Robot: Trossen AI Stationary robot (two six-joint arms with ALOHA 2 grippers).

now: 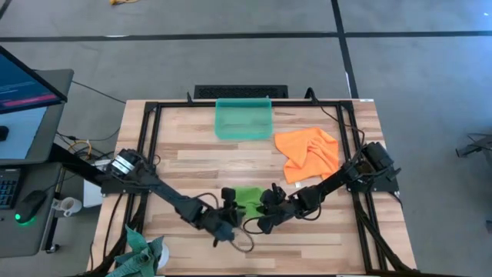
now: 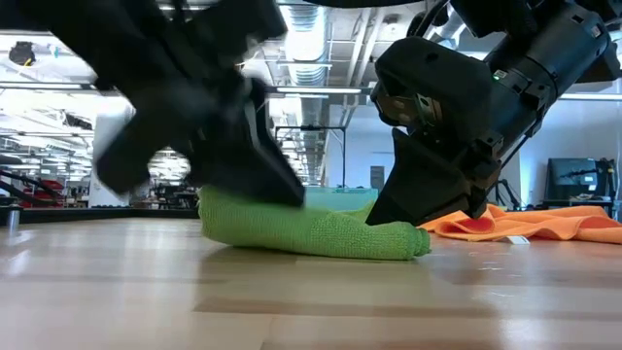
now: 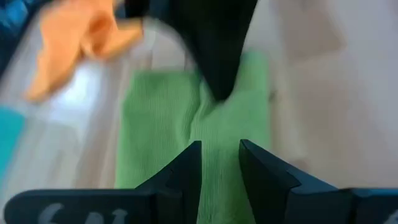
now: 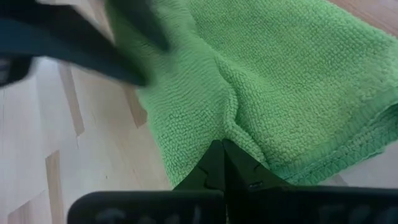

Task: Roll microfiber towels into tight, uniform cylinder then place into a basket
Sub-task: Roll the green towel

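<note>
The lime green towel [image 1: 247,198] lies bunched into a small folded pad on the table's near middle; in the low view [image 2: 311,229] its underside rests on the wood. My left gripper [image 1: 231,203] is at its left side and my right gripper [image 1: 268,206] at its right side, only the right one shut on the cloth. The orange towel [image 1: 307,152] lies crumpled flat on the table at the right. The teal-green basket [image 1: 244,118] stands at the far middle, and I see nothing in it. My left gripper [image 3: 221,168] moves part open above the green towel [image 3: 219,138], holding nothing, coming slanting down from the table's left. The towel stays on the table. How many layers it holds, I cannot tell. My right gripper [image 4: 221,160] pinches a puckered fold of the green towel [image 4: 227,118] between its shut fingertips, near one hemmed edge [image 4: 348,152]. It comes slanting down from the table's right. The cloth lies on the table and bunches toward the fingers.
A darker teal-green cloth [image 1: 143,254] lies at the near left corner. A black frame [image 1: 150,131] runs around the tabletop. Bare wood [image 1: 192,158] lies between the towel and the basket. A monitor and desk [image 1: 23,92] stand to the left of the table.
</note>
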